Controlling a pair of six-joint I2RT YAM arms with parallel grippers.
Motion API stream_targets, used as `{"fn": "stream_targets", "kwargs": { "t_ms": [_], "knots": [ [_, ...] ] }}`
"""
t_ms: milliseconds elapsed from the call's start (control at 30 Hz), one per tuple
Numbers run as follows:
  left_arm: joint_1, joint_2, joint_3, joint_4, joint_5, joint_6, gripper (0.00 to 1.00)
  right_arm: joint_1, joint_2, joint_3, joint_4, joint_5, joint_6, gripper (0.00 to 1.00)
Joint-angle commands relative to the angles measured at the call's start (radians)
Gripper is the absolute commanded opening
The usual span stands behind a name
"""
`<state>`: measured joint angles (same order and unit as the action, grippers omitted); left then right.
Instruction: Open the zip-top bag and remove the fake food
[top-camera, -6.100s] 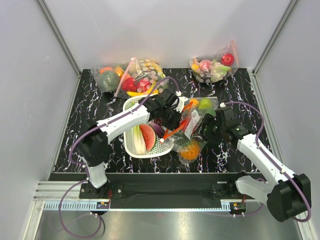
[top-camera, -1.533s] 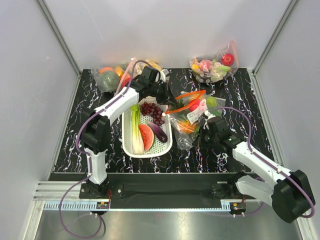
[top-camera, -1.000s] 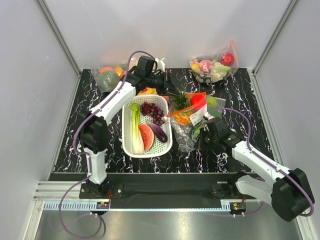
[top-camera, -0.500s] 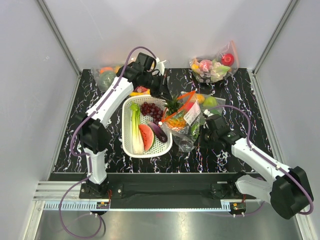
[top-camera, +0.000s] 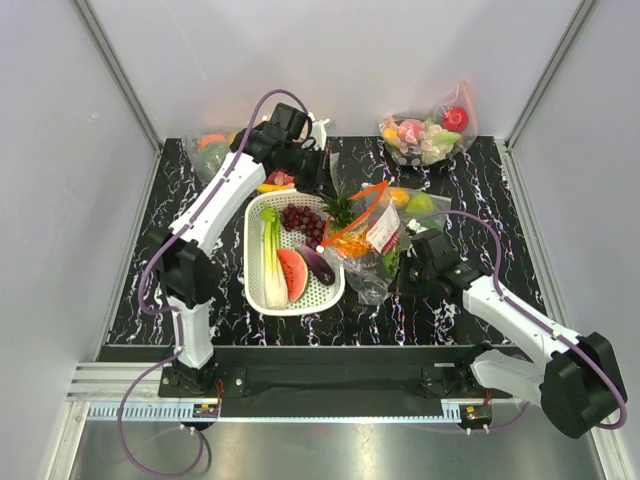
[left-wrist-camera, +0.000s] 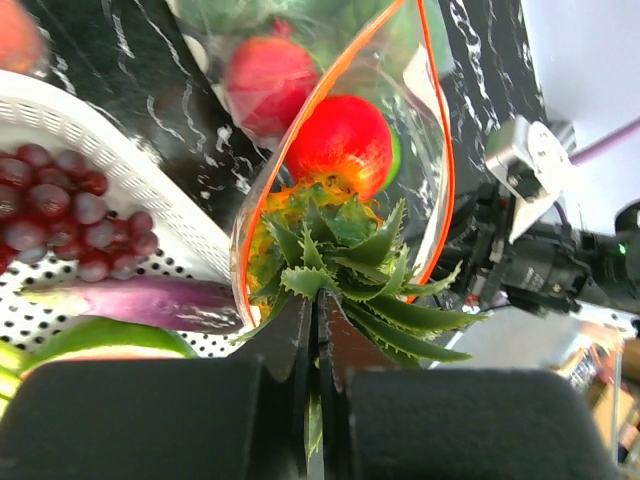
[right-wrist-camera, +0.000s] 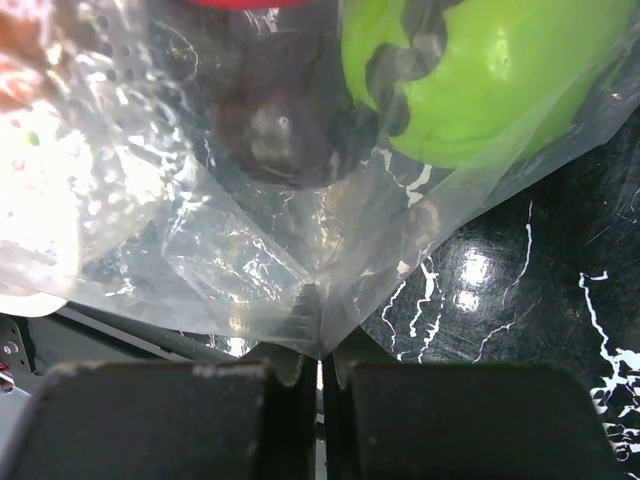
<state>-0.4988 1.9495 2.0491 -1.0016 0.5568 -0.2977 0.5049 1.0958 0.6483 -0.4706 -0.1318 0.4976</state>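
Observation:
The zip-top bag (top-camera: 368, 250) lies tilted beside the basket, its orange-red zip mouth (left-wrist-camera: 445, 190) spread open. My left gripper (left-wrist-camera: 315, 300) is shut on a leaf of the pineapple's green crown (left-wrist-camera: 345, 265); the pineapple (top-camera: 342, 212) pokes out of the mouth toward the basket. A red round fruit (left-wrist-camera: 340, 145) sits behind it inside the bag. The green round fruit (right-wrist-camera: 480, 80) shows through the plastic. My right gripper (right-wrist-camera: 320, 350) is shut on the bag's bottom corner (right-wrist-camera: 315, 290), low at the right (top-camera: 405, 268).
A white basket (top-camera: 255, 290) left of the bag holds celery, watermelon slice, grapes and an eggplant. Other filled bags lie at the back right (top-camera: 425, 135), back left (top-camera: 215, 150), and just behind the held bag (top-camera: 415, 203). Grey walls close three sides.
My left gripper has drawn back and left with the pineapple crown, and the pineapple has slid partway out of the bag mouth. The right gripper has closed on the bag corner.

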Motion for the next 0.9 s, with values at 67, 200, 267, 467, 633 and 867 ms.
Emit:
{"fn": "stream_targets", "kwargs": {
  "t_ms": [67, 200, 267, 467, 633, 867],
  "knots": [
    [0.006, -0.129, 0.019, 0.121, -0.071, -0.047, 0.00, 0.007, -0.039, 0.021, -0.007, 0.031, 0.004, 0.00],
    [0.013, -0.132, 0.019, 0.201, -0.029, -0.104, 0.00, 0.007, -0.053, 0.010, -0.014, 0.032, 0.009, 0.00],
    [0.014, -0.121, 0.032, 0.228, -0.009, -0.136, 0.00, 0.009, -0.057, 0.008, -0.014, 0.035, 0.012, 0.00],
    [0.022, -0.101, 0.095, 0.227, 0.005, -0.158, 0.00, 0.007, -0.063, 0.007, -0.016, 0.040, 0.013, 0.00],
    [0.048, -0.116, 0.092, 0.283, -0.031, -0.182, 0.00, 0.007, -0.066, 0.005, -0.013, 0.043, 0.015, 0.00],
    [0.100, -0.158, 0.080, 0.287, -0.110, -0.170, 0.00, 0.007, -0.071, 0.005, -0.016, 0.047, 0.016, 0.00]
  ]
}}
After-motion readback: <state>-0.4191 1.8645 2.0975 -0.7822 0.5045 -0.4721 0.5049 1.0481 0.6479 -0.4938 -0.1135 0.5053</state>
